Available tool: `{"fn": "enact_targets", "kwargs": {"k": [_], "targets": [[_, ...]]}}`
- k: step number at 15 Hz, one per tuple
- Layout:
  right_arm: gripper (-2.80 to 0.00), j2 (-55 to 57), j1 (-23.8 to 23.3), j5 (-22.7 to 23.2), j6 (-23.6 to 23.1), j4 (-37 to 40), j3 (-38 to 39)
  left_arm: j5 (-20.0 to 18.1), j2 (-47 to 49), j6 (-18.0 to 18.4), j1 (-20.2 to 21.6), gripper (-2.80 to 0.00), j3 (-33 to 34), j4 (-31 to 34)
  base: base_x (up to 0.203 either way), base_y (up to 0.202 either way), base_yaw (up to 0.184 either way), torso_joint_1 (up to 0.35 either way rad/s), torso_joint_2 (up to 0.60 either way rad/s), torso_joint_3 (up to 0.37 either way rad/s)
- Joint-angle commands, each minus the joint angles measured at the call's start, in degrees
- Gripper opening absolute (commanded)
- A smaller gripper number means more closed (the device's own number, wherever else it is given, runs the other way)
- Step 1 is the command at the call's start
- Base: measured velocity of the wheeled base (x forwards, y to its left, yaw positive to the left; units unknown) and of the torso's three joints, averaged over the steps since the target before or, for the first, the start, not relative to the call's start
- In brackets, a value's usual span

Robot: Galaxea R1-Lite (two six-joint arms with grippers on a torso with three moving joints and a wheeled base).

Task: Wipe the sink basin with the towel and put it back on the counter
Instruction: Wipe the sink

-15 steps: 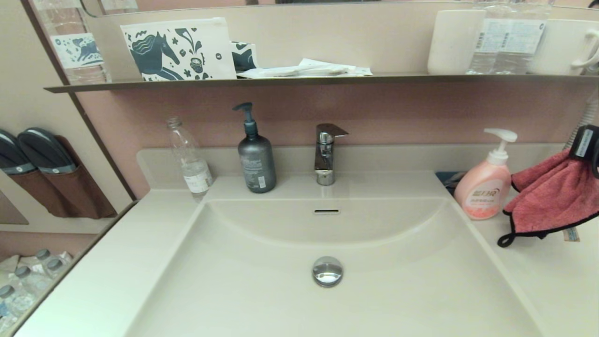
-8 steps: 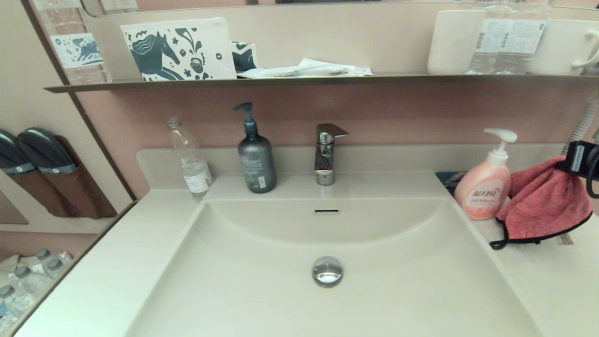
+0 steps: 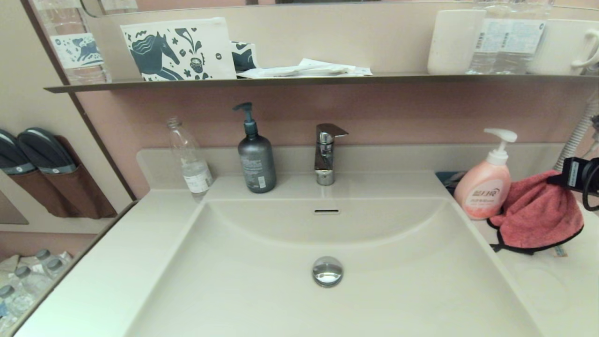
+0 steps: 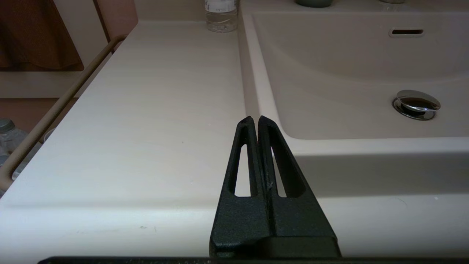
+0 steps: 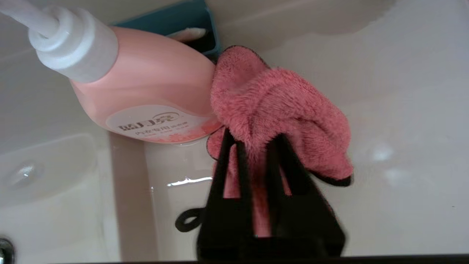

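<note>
Counter point(image 3: 538, 290): towel point(image 3: 533, 217) betw. right gripper point(image 5: 256, 141) jaws.

Take the faucet point(image 3: 326, 152) as the mark: it stands on the counter point(image 3: 117, 262) behind the sink basin point(image 3: 398, 290), with the overflow slot point(image 3: 326, 211) and then the drain plug point(image 3: 327, 271) in the basin before it. Left of the faucet stand a pump bottle point(image 3: 256, 159) and, farther left, a water bottle point(image 3: 189, 159). Well to the faucet's right, past the basin's edge, stands the soap bottle point(image 3: 486, 185), a tray point(image 5: 183, 18) behind it. The towel point(image 3: 536, 217) lies bunched on the counter just right of that bottle, touching it, the right gripper point(image 5: 254, 141) at its top fold. A shelf point(image 3: 299, 80) runs above the faucet.
</note>
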Motion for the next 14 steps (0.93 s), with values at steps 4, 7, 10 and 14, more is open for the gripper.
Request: {"fn": "enact_targets", "kwargs": {"k": [4, 7, 10, 14], "targets": [[0.00, -0.48, 0.34, -4.22, -3.70, 4.93, 0.13, 0.01, 0.01, -0.01, 0.01, -2.80, 0.00, 0.01, 0.000, 0.000, 0.000, 0.000, 0.00, 0.000], [0.00, -2.25, 0.82, -10.46, -6.79, 9.53, 0.10, 0.01, 0.01, -0.01, 0.01, -2.80, 0.00, 0.01, 0.000, 0.000, 0.000, 0.000, 0.00, 0.000], [0.00, -5.44, 0.75, -12.06, -8.77, 17.04, -0.45, 0.01, 0.01, -0.01, 0.01, -2.80, 0.00, 0.01, 0.000, 0.000, 0.000, 0.000, 0.00, 0.000], [0.00, -4.40, 1.47, -20.09, -9.58, 21.89, -1.99, 0.01, 0.01, -0.01, 0.01, -2.80, 0.00, 0.01, 0.000, 0.000, 0.000, 0.000, 0.00, 0.000]]}}
